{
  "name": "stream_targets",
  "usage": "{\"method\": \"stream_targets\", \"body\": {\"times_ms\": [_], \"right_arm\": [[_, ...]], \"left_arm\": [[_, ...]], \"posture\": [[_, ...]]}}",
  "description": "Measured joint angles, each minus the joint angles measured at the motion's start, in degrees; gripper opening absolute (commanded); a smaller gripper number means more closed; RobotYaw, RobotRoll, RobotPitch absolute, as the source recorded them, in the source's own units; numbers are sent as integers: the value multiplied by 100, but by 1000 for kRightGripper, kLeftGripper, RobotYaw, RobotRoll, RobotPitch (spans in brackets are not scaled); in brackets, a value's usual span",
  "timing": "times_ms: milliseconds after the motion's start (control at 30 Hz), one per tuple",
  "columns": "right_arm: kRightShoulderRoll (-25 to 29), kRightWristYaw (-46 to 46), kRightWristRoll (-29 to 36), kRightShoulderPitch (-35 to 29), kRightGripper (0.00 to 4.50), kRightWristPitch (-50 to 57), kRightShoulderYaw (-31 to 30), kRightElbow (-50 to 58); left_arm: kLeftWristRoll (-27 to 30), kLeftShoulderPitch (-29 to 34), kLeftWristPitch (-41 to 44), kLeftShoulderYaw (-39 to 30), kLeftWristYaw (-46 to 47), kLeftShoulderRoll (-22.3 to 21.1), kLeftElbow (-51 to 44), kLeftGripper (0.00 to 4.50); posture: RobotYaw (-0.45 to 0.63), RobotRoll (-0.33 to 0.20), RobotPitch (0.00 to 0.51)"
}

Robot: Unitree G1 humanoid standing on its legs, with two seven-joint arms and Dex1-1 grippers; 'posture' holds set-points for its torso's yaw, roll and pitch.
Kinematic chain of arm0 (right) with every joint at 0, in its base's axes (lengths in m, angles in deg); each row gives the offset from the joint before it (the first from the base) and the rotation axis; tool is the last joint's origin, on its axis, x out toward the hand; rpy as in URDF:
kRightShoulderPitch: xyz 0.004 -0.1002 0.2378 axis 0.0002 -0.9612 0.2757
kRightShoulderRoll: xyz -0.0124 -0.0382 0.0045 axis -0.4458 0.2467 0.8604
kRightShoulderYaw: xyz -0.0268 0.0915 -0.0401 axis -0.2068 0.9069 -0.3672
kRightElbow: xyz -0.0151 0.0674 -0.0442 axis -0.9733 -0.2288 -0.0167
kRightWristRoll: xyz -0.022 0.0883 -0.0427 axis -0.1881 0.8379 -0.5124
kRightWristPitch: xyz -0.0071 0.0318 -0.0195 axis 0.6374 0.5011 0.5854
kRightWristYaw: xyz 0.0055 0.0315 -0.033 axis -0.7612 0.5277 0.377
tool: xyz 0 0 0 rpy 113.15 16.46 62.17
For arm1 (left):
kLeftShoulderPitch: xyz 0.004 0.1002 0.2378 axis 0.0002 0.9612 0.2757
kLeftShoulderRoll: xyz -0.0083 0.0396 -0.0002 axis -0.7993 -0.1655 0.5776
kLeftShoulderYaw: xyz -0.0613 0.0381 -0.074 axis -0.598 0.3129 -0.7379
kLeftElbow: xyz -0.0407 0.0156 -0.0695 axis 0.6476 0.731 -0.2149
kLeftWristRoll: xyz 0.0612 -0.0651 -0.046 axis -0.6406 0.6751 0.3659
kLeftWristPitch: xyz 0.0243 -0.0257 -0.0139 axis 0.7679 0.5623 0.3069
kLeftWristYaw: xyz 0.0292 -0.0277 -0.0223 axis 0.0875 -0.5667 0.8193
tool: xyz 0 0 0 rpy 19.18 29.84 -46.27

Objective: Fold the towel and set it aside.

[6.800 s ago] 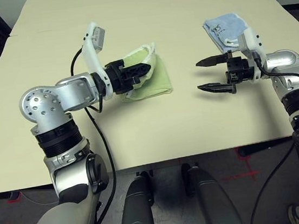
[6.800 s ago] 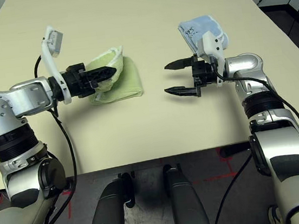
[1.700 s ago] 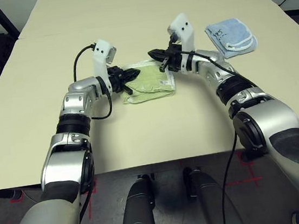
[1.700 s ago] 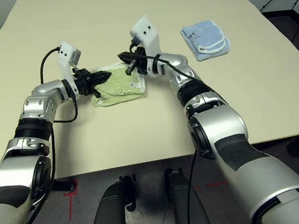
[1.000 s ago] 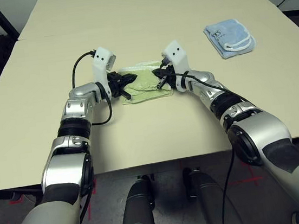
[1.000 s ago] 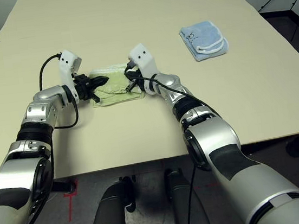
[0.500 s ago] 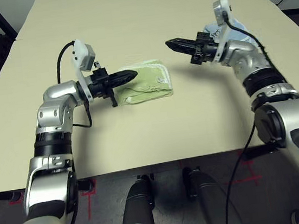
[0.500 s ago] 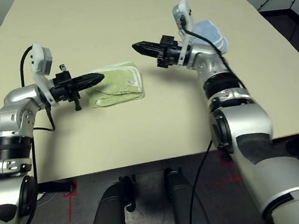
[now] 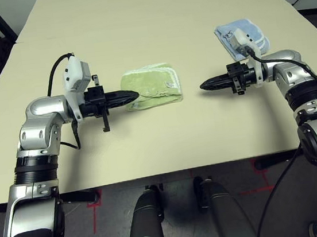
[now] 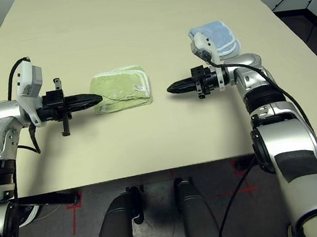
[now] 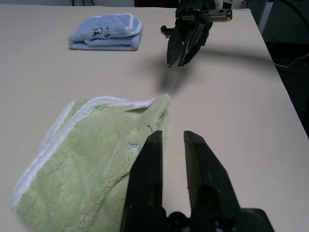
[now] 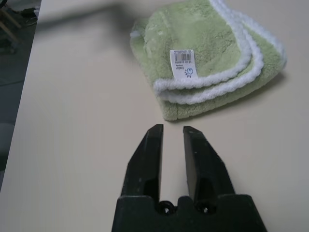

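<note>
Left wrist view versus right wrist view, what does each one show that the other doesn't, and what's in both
The left wrist view alone shows the light blue folded cloth and the right pincer hanging over the table, nothing between its fingers. The right wrist view alone shows the white barcode label lying on the towel and the towel's stacked, white-edged layers. Both show the folded green towel lying flat on the table, with that arm's own pincer pointing at it, slightly parted and holding nothing.
</note>
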Motion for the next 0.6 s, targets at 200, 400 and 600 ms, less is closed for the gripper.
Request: {"method": "stream_targets", "body": {"times_ms": [200, 400, 600], "right_arm": [[-163, 617, 476, -9, 4081, 1214, 391, 241], [-419, 1863, 1320, 269, 4488, 4287, 1197, 190], [-661, 2736, 1482, 432, 4488, 5072, 1452, 203]], "left_arm": [[45, 3, -9, -1, 124, 5, -8, 4091], [140, 62, 33, -5, 227, 10, -299, 4494], [286, 203, 204, -14, 395, 3, -684, 4494]], "posture": [[2, 0, 202], [21, 0, 205], [31, 0, 206]]}}
